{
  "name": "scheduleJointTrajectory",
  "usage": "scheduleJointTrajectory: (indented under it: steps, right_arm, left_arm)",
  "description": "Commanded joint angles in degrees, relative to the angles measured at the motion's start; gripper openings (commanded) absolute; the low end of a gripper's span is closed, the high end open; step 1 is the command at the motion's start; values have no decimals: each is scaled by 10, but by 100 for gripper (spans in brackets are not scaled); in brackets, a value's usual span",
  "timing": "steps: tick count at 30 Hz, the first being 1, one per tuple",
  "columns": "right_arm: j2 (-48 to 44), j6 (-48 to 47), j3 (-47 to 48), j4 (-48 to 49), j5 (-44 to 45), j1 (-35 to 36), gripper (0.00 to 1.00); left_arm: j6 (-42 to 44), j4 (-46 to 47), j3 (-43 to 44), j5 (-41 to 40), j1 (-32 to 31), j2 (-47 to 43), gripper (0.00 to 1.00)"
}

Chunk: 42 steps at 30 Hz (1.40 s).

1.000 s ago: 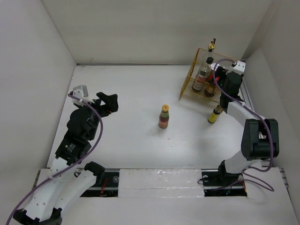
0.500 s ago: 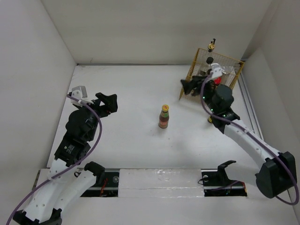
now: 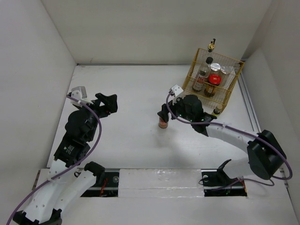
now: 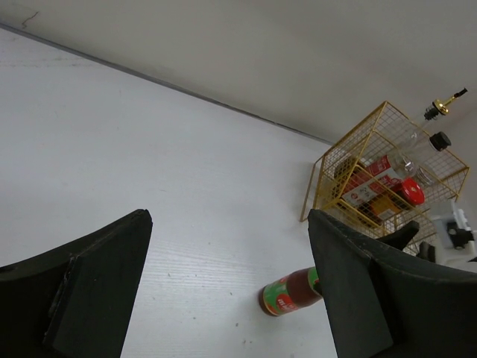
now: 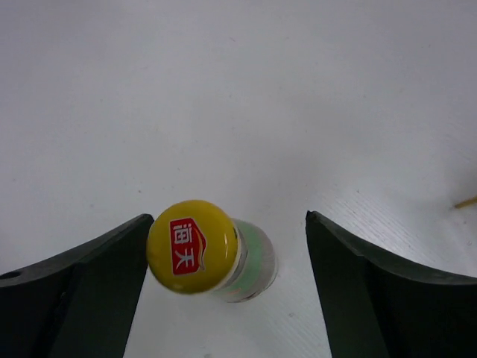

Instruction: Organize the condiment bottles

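Observation:
A yellow-capped brown bottle [image 3: 163, 123] stands mid-table; it shows from above in the right wrist view [image 5: 203, 250] and lower right in the left wrist view [image 4: 289, 292]. My right gripper [image 3: 164, 111] is open right above it, the cap close to the left finger [image 5: 82, 291]. The yellow wire rack [image 3: 213, 79] holds the gold-spout clear bottle [image 3: 212, 45], a black-capped clear bottle [image 3: 203, 75], a red-lidded jar [image 3: 213, 79] and silver-lidded jars [image 3: 217, 68]. A dark-capped bottle with a yellow label stands just in front of the rack. My left gripper [image 3: 108, 102] is open and empty at the left.
White walls enclose the table on the left, back and right. The rack sits in the back right corner against the walls. A metal rail [image 3: 159, 180] with the arm bases runs along the near edge.
My right arm has swung left from the rack across the table and now hovers over the middle bottle. The left arm has not moved.

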Motion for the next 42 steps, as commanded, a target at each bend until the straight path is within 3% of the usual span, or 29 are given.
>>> scheduleJointTrajectory:
  steps: [1, 2, 3, 5, 6, 7, 14, 21, 30, 42]
  right_arm:
    - [31, -6, 46, 30, 13, 10, 87]
    - [38, -6, 46, 36, 19, 15, 79]
    - [45, -1, 51, 41, 19, 15, 61]
    - [55, 6, 57, 51, 19, 15, 45]
    - [55, 12, 57, 51, 19, 15, 31]
    - [35, 18, 62, 57, 19, 15, 28]
    - [-83, 10, 98, 70, 91, -33, 25]
    - [-96, 5, 150, 41, 77, -154, 24]
    - [-21, 11, 202, 54, 39, -261, 24]
    - [64, 23, 218, 123, 15, -296, 23]
  left_arm:
    - [8, 21, -1, 5, 3, -3, 81]
    - [8, 21, -1, -1, 3, -3, 81]
    - [8, 21, -1, -1, 3, -3, 81]
    - [8, 21, -1, -1, 3, -3, 81]
    - [8, 21, -1, -1, 3, -8, 81]
    - [8, 21, -1, -1, 3, -8, 81]
    - [8, 27, -1, 5, 3, -8, 81]
    - [8, 27, -1, 5, 3, -8, 81]
    - [8, 27, -1, 5, 3, -8, 81]
    - [8, 27, -1, 5, 3, 10, 81]
